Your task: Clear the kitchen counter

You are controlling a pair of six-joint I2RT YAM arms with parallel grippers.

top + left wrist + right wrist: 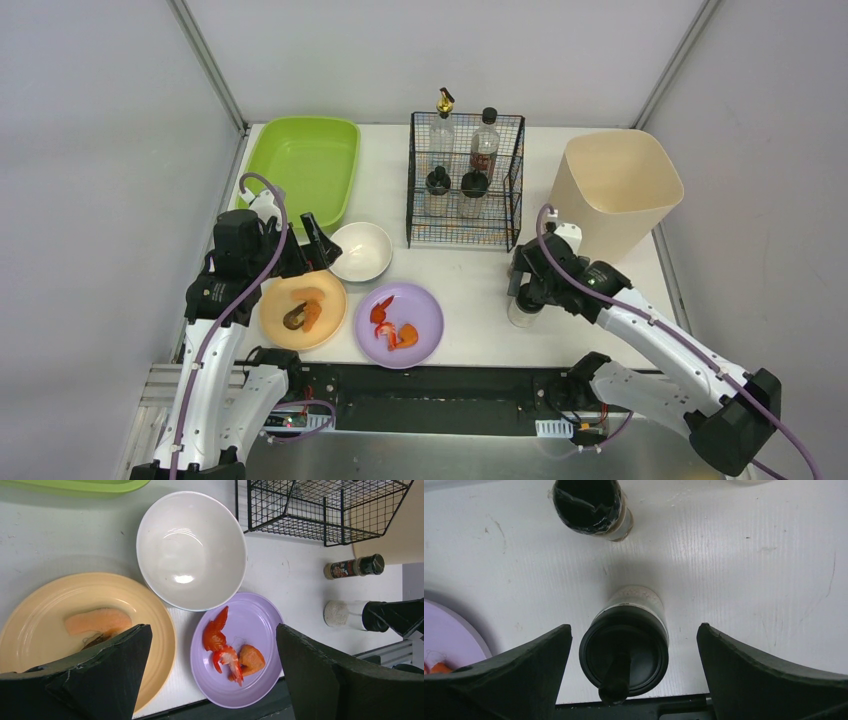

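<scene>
The white kitchen counter (470, 285) holds a white bowl (362, 250), a yellow plate (325, 325) with food scraps and a purple plate (425, 320) with shrimp pieces (222, 645). My left gripper (318, 243) hovers open above these dishes, its fingers (105, 675) spread by the left rim of the bowl and the back of the yellow plate. A clear grinder with a black cap (626, 650) stands upright near the front edge. My right gripper (634, 660) is open, one finger on either side of the grinder and neither touching it. A small spice bottle (591, 505) stands just beyond it.
A green tray (300, 160) sits at the back left. A black wire basket (466, 180) with several bottles stands at the back middle, and a tall beige bin (615, 190) at the back right. The black-and-metal rail (430, 385) runs along the front edge.
</scene>
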